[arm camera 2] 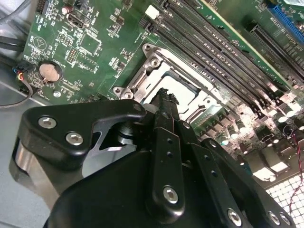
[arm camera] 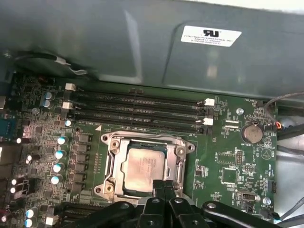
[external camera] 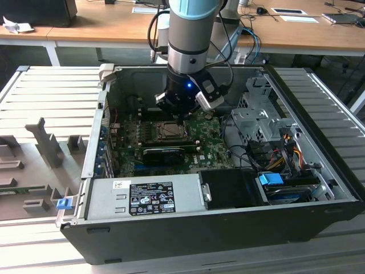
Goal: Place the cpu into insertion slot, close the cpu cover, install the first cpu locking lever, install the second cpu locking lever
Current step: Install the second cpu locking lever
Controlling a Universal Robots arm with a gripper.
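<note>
exterior view first: the arm had the gripper [external camera: 181,117] down inside the open pc case [external camera: 171,234], its tip just over the far edge of the insertion slot [external camera: 165,131] on the green motherboard [external camera: 214,151]. the long black card [external camera: 165,153] lay just on the near side of the socket, and the grey power supply [external camera: 145,197] sat nearer again. couldn't make out chip or cover detail from there.

second wrist view: the gripper's fingers [arm camera 2: 166,102] were pressed together into one narrow point, nothing pinched between them as far as i could tell. that tip hung at the edge of the cpu [arm camera 2: 178,95], and whether it actually touched i couldn't say. the cpu cover [arm camera 2: 154,64] framed the chip.

first wrist view was the clearest. the cpu [arm camera: 142,166] was already lying in the socket, silvery top showing through the window of the cover [arm camera: 147,141], which looked folded down flat around it. so i'd call the first two steps done. the locking levers i couldn't pick out, so no clue if either was latched. the ram slots [arm camera: 137,111] ran along the far side of the socket.
</note>
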